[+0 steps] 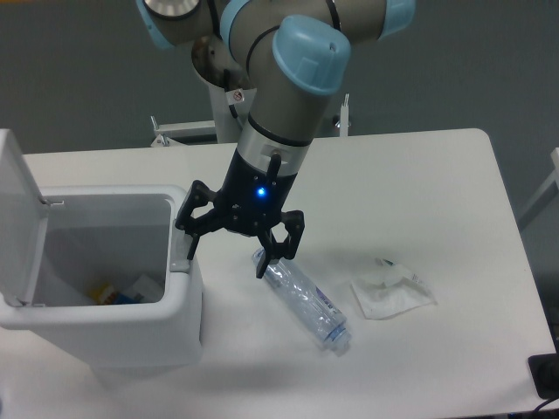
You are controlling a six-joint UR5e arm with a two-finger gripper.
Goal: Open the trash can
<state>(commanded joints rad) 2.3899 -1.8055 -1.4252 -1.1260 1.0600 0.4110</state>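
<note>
**A:** Lid first: where does it stand on the large boxy white plastic trash can?

**B:** The flat white lid is swung up at the bin's left side, close to upright, and the inside is exposed. Some small coloured items lie at the bottom. The bin sits at the left end of the white desk, its front near the desk's front edge.

**A:** And the black two-finger pincer?

**B:** Spread wide, gripping nothing. Its left finger is down at the small grey push-latch on the bin's right rim; I cannot tell whether it touches or only hangs just above. Its other finger hangs over the top end of a crushed clear plastic bottle lying on the desk.

**A:** So which way is the bin from it?

**B:** In the picture, straight to the pincer's left, the latch being the nearest point. The lid hinges along the far left edge, so the opening lies between pincer and lid.

**A:** Task done, then?

**B:** I'd judge it so: the can looks fully open. What remains is probably lifting the arm up and away from the rim without nudging the bin. A crumpled clear plastic wrapper lies further right, well apart from all this.
</note>
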